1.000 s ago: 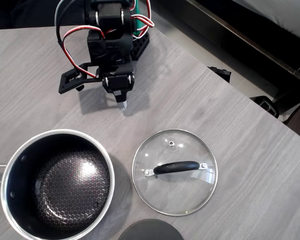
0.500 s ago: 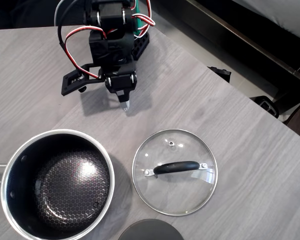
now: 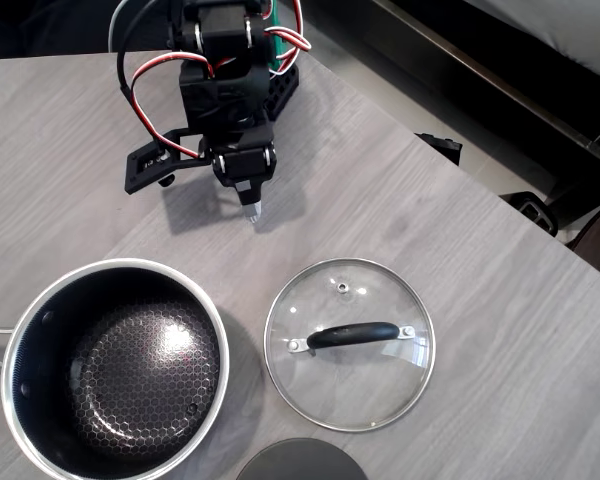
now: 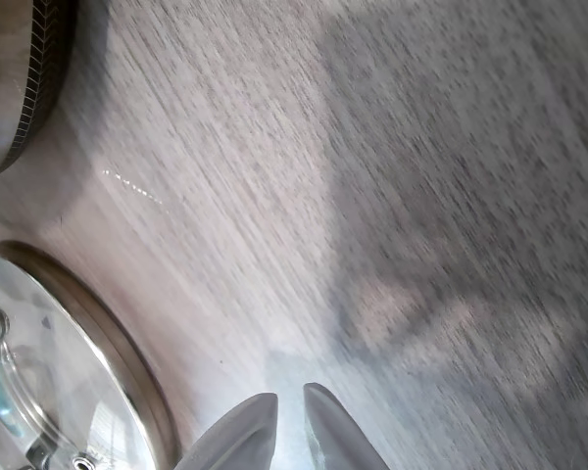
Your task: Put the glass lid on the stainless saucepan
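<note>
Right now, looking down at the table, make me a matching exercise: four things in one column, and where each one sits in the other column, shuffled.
Places are as the overhead view shows them.

Things
1. glass lid
2. stainless saucepan
3. gripper
4. dark grey disc

Places
A. bottom edge, cut off by the frame
B. lower left, open, honeycomb inside showing
C. flat on the table, right of the pan, handle up
D. upper middle, above the table, fingertips close together

Pairs: 1-C, 2-B, 3-D, 4-A

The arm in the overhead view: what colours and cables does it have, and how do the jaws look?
The arm is built of black blocky parts, with red, white and black cables looping around them. The gripper ends in pale, translucent jaws; the wrist view shows them as two narrow, rounded tips.
</note>
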Robot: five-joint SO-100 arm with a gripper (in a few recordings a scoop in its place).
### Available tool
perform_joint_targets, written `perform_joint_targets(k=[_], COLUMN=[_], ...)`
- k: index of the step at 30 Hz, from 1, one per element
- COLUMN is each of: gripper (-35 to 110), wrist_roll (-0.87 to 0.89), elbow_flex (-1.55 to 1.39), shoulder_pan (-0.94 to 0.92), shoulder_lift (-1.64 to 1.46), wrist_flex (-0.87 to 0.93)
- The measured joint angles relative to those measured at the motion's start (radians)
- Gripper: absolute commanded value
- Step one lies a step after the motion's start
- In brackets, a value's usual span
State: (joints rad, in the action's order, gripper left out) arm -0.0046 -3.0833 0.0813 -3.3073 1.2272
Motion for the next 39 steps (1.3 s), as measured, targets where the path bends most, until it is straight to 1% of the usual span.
perform_joint_targets(k=[4,5,6,9,12,14,17,19,21,23,26,39], gripper=[0,0,0,0,0,0,0,5,10,14,17,18], wrist_roll=[0.0,-0.003,0.0,0.014,0.052,0.101,0.161,0.176,0.202,0.227,0.249,0.256], elbow_flex=[0.006,0.041,0.083,0.261,0.462,0.655,1.074,1.31,1.46,1.522,1.546,1.595], shoulder_pan=[-0.003,-0.029,-0.054,-0.029,0.028,0.118,0.184,0.232,0.253,0.281,0.307,0.285], shoulder_lift=[0.0,0.0,0.0,0.011,0.129,0.296,0.687,0.94,1.127,1.258,1.365,1.644], wrist_flex=[-0.002,-0.008,-0.014,-0.034,-0.023,0.066,0.196,0.221,0.216,0.206,0.202,0.144])
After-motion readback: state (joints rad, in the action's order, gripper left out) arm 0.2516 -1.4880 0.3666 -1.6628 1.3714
